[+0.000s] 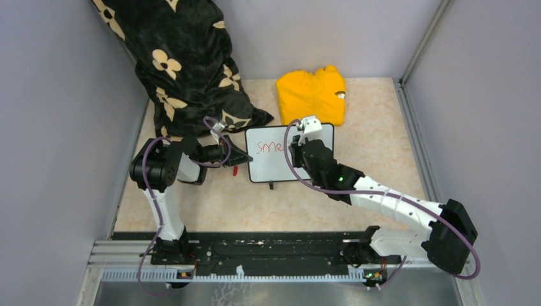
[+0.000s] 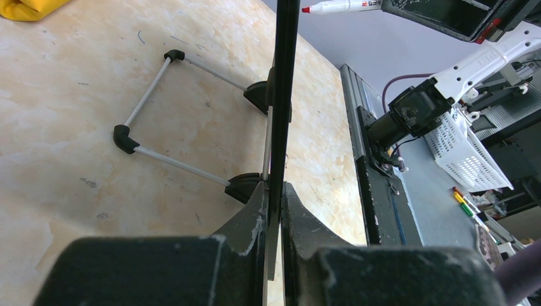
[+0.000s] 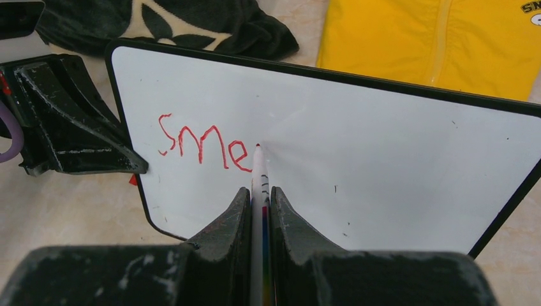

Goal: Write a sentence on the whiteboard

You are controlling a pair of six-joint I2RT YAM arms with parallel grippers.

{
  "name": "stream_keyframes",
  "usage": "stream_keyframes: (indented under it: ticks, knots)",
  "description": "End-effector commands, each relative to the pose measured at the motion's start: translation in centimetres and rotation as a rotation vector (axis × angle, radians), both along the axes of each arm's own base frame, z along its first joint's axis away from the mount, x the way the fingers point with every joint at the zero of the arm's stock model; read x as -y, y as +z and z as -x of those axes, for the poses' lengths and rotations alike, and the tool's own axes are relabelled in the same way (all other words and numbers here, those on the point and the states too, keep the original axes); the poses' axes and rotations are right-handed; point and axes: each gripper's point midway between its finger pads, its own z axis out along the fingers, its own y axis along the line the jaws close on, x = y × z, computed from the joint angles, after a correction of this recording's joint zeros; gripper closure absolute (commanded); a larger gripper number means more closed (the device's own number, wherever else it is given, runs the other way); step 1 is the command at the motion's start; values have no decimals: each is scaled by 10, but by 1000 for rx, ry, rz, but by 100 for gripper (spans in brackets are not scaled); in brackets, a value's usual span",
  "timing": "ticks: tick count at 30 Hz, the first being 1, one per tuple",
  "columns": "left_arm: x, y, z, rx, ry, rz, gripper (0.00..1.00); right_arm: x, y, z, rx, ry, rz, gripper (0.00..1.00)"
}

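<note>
Top external: beige marbled tabletop [image 1: 383,146], grey walls [image 1: 57,95]; left hand [image 2: 273,191] clamps whiteboard [image 1: 271,167] edge, right hand [image 3: 258,194] grips marker [image 3: 258,162].

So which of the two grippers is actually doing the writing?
The right gripper: it pinches the marker, tip on the whiteboard after the red letters. The left gripper only clamps the board's edge.

From above, your right arm [image 1: 383,201] covers the whiteboard [image 1: 271,167] on its right part; the marker [image 3: 259,175] has its barrel buried between the fingers [image 3: 231,224].
</note>
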Motion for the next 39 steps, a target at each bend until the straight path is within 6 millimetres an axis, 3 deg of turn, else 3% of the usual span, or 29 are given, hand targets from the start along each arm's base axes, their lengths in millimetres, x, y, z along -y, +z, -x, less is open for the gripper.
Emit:
stream_keyframes:
  ticks: [1, 39]
  knots:
    - [2, 25, 4, 225, -23, 34, 100, -4, 29, -4, 52, 1, -87, 100]
    - [3, 25, 4, 220, -24, 33, 100, -3, 26, -1, 47, 15, -87, 100]
